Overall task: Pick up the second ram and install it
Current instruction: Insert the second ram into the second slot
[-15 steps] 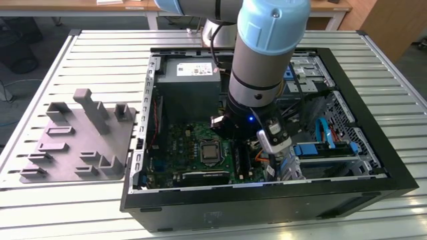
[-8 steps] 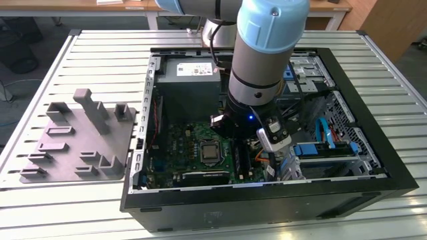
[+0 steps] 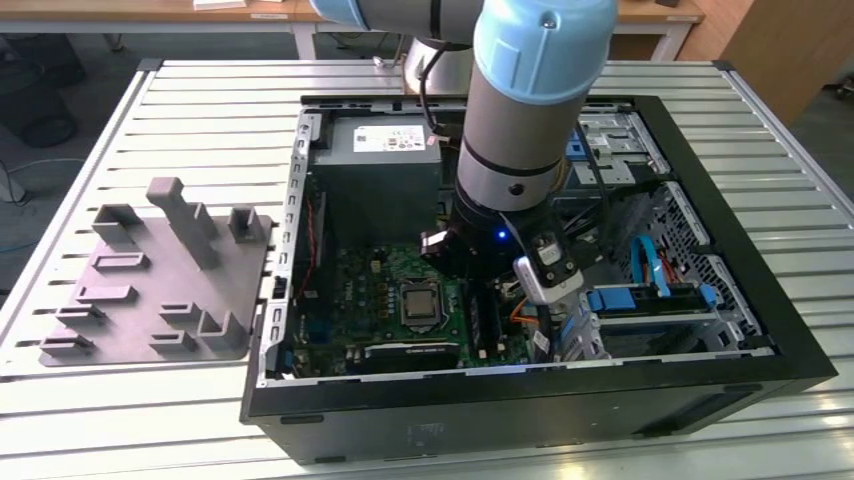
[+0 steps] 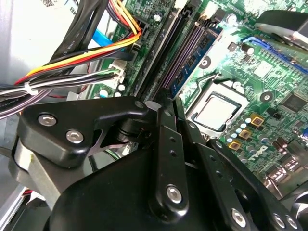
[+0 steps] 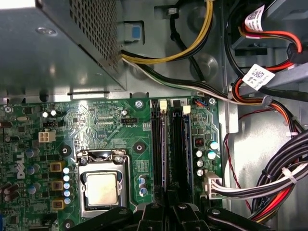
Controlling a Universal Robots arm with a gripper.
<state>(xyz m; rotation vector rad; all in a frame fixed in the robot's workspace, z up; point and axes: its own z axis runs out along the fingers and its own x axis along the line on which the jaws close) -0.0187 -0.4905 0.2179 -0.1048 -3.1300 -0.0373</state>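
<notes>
End effector (image 5: 169, 204) presses second ram (image 5: 166, 144) into mobo slot.

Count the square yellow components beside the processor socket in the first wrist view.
3. The square yellow components stand in one row along the processor socket, behind small capacitors: first, second, third. None seems hidden.

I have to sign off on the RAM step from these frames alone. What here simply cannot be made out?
- The gripper fingertips: in both wrist views the black linkages cover them, and in the exterior view the arm blocks them.
- The second ram: whether it is pressed fully home in its slot cannot be told.
- Slot latches' state: too small in the first wrist view.
</notes>
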